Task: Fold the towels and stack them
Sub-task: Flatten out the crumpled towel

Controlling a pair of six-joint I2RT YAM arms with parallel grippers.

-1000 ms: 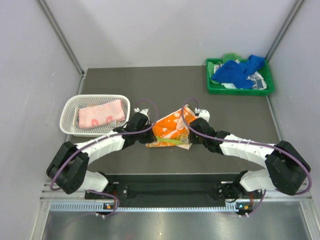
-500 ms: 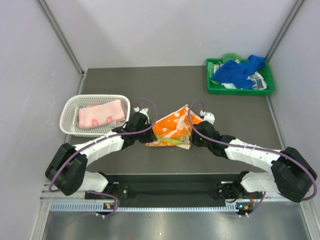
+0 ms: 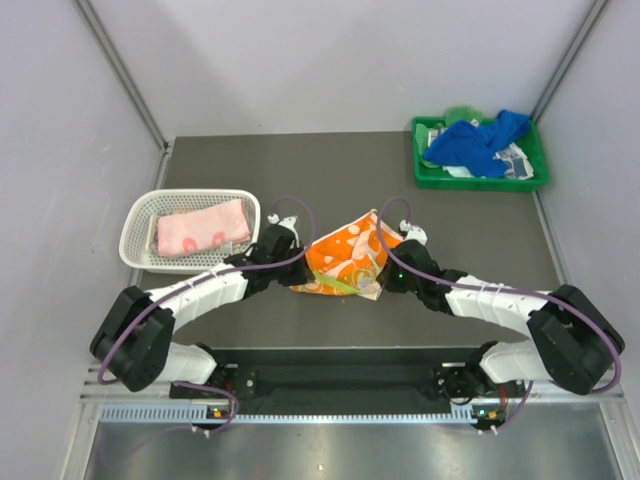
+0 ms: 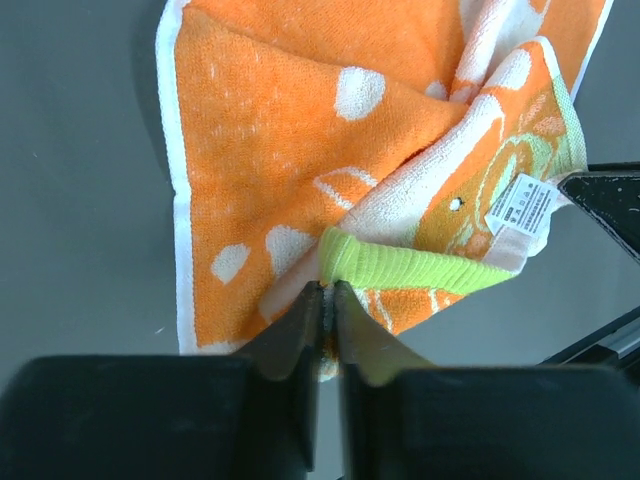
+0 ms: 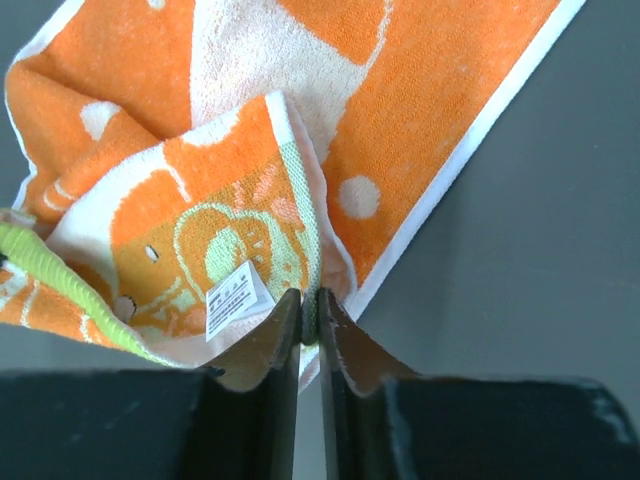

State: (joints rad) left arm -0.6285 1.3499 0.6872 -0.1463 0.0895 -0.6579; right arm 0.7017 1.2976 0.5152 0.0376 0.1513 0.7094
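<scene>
A: Orange towel (image 4: 270,130)?
B: Terry cloth, matt, looped pile; ribbed green hem (image 4: 420,268); smooth printed label (image 4: 522,205).
A: The surface (image 3: 300,165)?
B: Dark grey, smooth, matt.
A: At 9 and 1 o'clock?
B: Basket (image 3: 140,205), white perforated plastic, slight sheen; tray (image 3: 480,182), glossy green plastic.
A: Fingers (image 4: 290,340) of the left tool (image 4: 327,288)?
B: Black plastic, matt.

The dark table (image 3: 330,170) bears an orange towel (image 3: 340,258), white basket (image 3: 135,237) and green tray (image 3: 480,183).
</scene>
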